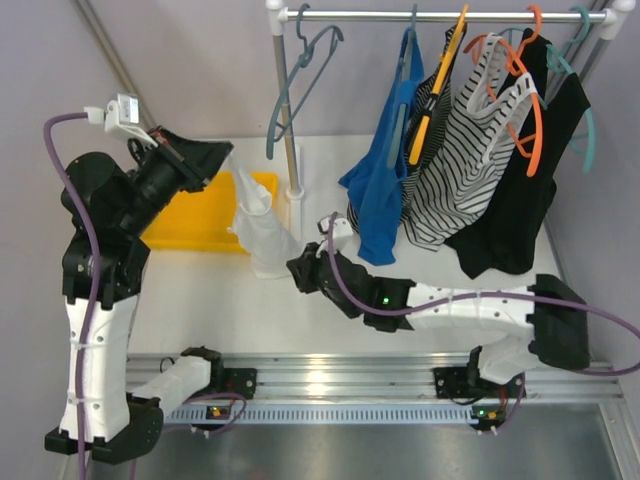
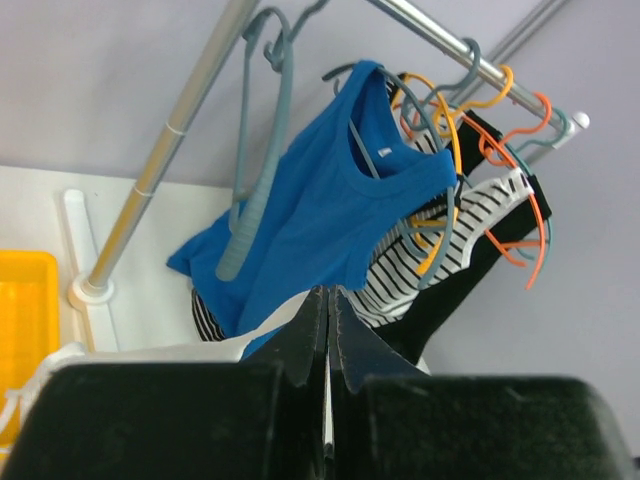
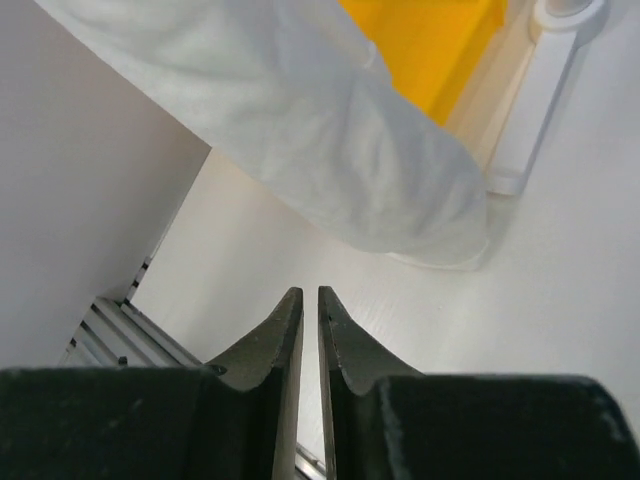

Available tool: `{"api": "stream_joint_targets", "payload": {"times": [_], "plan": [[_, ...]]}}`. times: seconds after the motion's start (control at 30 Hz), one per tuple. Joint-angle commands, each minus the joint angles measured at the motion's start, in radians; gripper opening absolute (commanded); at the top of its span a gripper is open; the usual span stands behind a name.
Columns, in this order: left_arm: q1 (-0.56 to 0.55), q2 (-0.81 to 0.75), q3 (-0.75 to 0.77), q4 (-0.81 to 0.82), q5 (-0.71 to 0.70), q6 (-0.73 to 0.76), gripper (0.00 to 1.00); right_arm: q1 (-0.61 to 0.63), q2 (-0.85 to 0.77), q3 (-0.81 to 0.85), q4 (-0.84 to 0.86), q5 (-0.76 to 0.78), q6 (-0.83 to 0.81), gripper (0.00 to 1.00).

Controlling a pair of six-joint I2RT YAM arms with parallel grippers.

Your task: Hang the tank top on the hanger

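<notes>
The white tank top hangs from my left gripper down to the table beside the rack pole. The left gripper is raised and shut on a thin edge of it, and white fabric shows beside the jaws. The grey-blue hanger hangs empty on the rail at the left end, and it also shows in the left wrist view. My right gripper is above the table by the tank top's lower end. Its jaws are shut and empty.
A yellow tray lies behind the tank top. The rack pole and its white foot stand close by. On the rail hang a blue top, a striped top, a black garment, orange hangers and a teal hanger.
</notes>
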Motion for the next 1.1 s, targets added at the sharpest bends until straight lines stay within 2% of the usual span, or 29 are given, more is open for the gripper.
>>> {"api": "stream_joint_targets", "payload": {"times": [0.0, 0.03, 0.13, 0.23, 0.33, 0.37, 0.43, 0.47, 0.57, 0.63, 0.67, 0.8, 0.87, 0.93, 0.97, 1.07], "plan": [[-0.021, -0.021, -0.051, 0.064, 0.090, -0.030, 0.00, 0.037, -0.171, -0.049, -0.041, 0.080, -0.044, 0.12], [-0.027, -0.039, -0.077, 0.073, 0.111, -0.039, 0.00, 0.041, -0.233, -0.060, -0.060, 0.083, -0.047, 0.16], [-0.057, -0.093, -0.209, 0.122, 0.121, -0.079, 0.00, 0.045, -0.336, -0.082, -0.165, 0.091, -0.040, 0.21], [-0.149, -0.146, -0.373, 0.189, 0.041, -0.119, 0.00, 0.045, -0.427, -0.112, -0.256, 0.096, -0.008, 0.23], [-0.351, -0.170, -0.541, 0.281, -0.078, -0.155, 0.00, 0.045, -0.506, -0.160, -0.313, 0.099, 0.054, 0.26], [-0.473, -0.167, -0.612, 0.301, -0.183, -0.169, 0.00, 0.045, -0.528, -0.186, -0.359, 0.102, 0.072, 0.26], [-0.592, -0.147, -0.679, 0.386, -0.282, -0.185, 0.00, 0.043, -0.577, -0.212, -0.412, 0.103, 0.147, 0.26], [-0.701, -0.136, -0.732, 0.410, -0.386, -0.201, 0.00, 0.045, -0.597, -0.244, -0.461, 0.103, 0.175, 0.26], [-0.861, -0.064, -0.821, 0.530, -0.538, -0.241, 0.00, 0.045, -0.689, -0.305, -0.593, 0.120, 0.294, 0.30], [-0.913, 0.012, -0.854, 0.623, -0.573, -0.264, 0.00, 0.045, -0.778, -0.336, -0.675, 0.137, 0.386, 0.35], [-0.951, 0.042, -0.880, 0.650, -0.582, -0.284, 0.00, 0.046, -0.809, -0.365, -0.704, 0.145, 0.409, 0.37], [-0.990, 0.224, -0.888, 0.736, -0.531, -0.326, 0.00, 0.043, -0.947, -0.418, -0.846, 0.165, 0.508, 0.44], [-1.010, 0.272, -0.881, 0.781, -0.508, -0.338, 0.00, 0.045, -0.964, -0.431, -0.879, 0.171, 0.529, 0.47], [-1.021, 0.324, -0.872, 0.789, -0.493, -0.337, 0.08, 0.043, -0.964, -0.439, -0.897, 0.169, 0.545, 0.52], [-1.025, 0.336, -0.871, 0.785, -0.496, -0.334, 0.19, 0.046, -0.959, -0.444, -0.897, 0.165, 0.548, 0.52], [-1.027, 0.323, -0.874, 0.742, -0.536, -0.314, 0.38, 0.045, -0.915, -0.456, -0.885, 0.148, 0.561, 0.55]]}}
